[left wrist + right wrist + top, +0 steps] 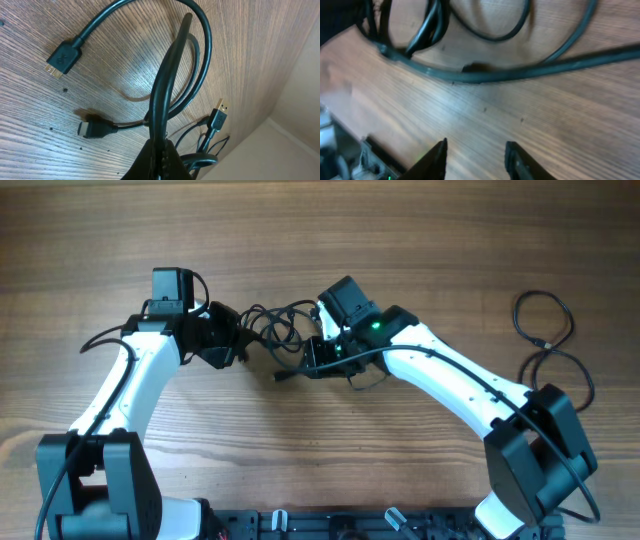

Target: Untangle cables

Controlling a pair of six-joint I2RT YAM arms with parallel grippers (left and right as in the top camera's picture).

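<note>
While your left hand (159,152) pinches a loop of the cables (272,328), bunched mid-way along the table (320,240), your right hand (476,154) hovers open and empty. Next, it likely needs to catch a separate strand and draw it clear.

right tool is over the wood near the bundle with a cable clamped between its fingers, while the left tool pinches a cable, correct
One thing is wrong: the right tool clamps nothing. The right wrist view shows its fingers apart over bare table, the bundle lying ahead of them. The rest stands: the left tool does pinch a cable.
</note>
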